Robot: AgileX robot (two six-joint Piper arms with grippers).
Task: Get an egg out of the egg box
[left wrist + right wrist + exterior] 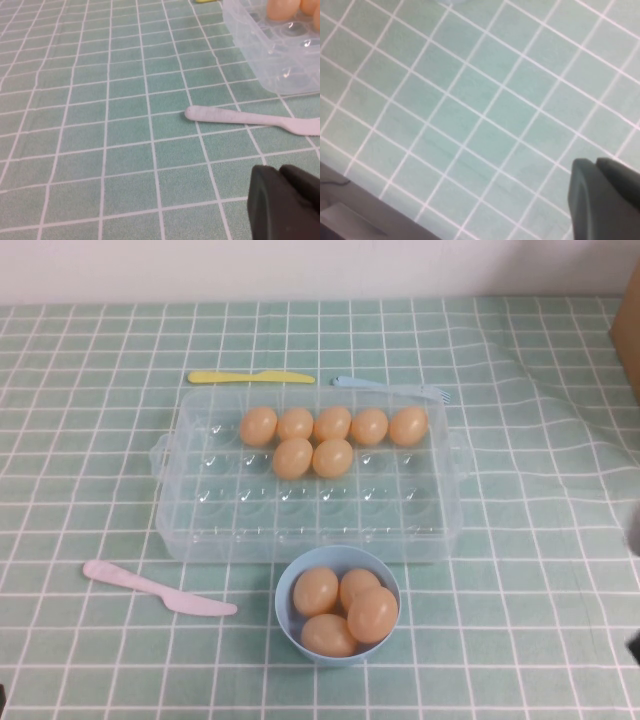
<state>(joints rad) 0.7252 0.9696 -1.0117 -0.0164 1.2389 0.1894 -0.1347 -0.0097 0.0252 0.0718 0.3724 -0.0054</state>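
Observation:
The clear plastic egg box [300,510] lies in the middle of the checked cloth. Several orange-tan eggs sit in its far rows, two of them in the second row. In the left wrist view a corner of the egg box [270,55] and an egg [282,7] show beyond my left gripper [280,171], which is shut on nothing and hangs low over the cloth. My right gripper [596,162] is shut and empty above bare cloth near the table edge, away from the box. The tip of my left gripper shows in the high view.
A light-blue bowl [284,612] holding several eggs stands just in front of the box. A pink plastic knife [155,588] [240,118] lies at the front left. Behind the box lie a yellow knife [250,377] and a blue fork [395,388]. A brown box edge [628,330] is at far right.

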